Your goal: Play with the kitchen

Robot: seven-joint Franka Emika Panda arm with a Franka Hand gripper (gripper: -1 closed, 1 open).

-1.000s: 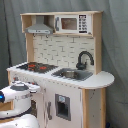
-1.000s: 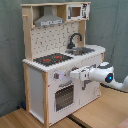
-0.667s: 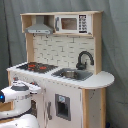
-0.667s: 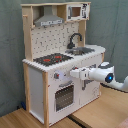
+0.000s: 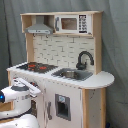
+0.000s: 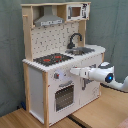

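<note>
A: Where's the kitchen (image 5: 60, 65)?

B: It fills most of both exterior views, standing upright against a grey-green curtain (image 6: 10, 55). The stovetop (image 5: 36, 66) with its red rings sits beside the sink (image 5: 73, 74), with the black faucet (image 5: 84, 59) behind it. Up top there's a grey hood (image 5: 39, 28) and a microwave (image 5: 73, 23).

A: And the counter's edges?

B: In the first exterior view the counter ends in a rounded white edge (image 5: 100, 79) on the first exterior view's right (it overhangs the side panel). Nothing is near that end.

A: The arm?

B: The gripper (image 6: 71, 72) is up against the front panel, just below the counter edge, near the knobs (image 6: 56, 76) and above the oven door (image 6: 63, 96). I cannot tell whether its fingers are spread or closed.

A: Room around it?

B: The wooden table (image 6: 100, 107) in front is open, and the space beneath the arm is free.
</note>
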